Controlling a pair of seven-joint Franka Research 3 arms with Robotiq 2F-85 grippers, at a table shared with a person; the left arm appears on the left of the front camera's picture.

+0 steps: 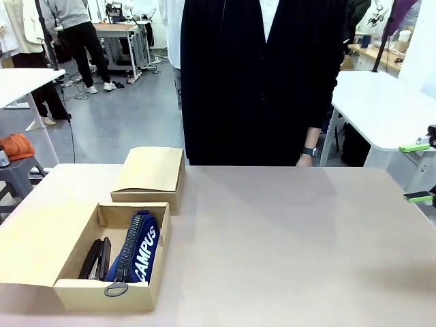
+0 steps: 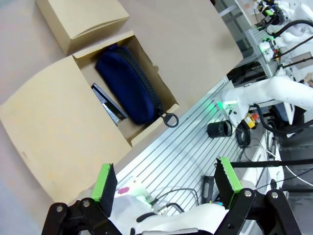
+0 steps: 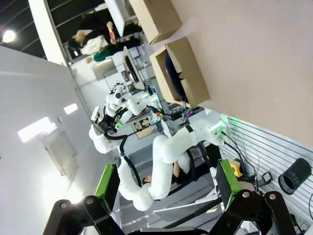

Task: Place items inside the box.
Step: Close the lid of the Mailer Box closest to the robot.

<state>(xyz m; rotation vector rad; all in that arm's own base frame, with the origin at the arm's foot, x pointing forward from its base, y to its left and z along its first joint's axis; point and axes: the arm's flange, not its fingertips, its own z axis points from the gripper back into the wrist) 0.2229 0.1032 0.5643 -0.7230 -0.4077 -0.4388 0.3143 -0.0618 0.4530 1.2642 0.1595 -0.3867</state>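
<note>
Already packed: navy "CAMPUS" zip pouch [image 1: 139, 248] and black stapler [image 1: 96, 259] lie in open cardboard box [image 1: 102, 293] at desk's [image 1: 286, 238] near-left corner | left gripper [image 2: 166, 181] and right gripper [image 3: 166, 181] gape empty | next item: lower beside pouch.

The open box [image 1: 75, 269] and the closed box [image 1: 151, 178] behind it are made of matt brown cardboard, and the table [image 1: 286, 245] is topped with a smooth, matt beige surface. The navy pouch [image 1: 139, 248] is seen to be soft cloth with white print, closed by a zip ending in a ring pull [image 1: 116, 289]. The black stapler [image 1: 95, 259] beside it is finished in a slightly glossy hard material.
</note>
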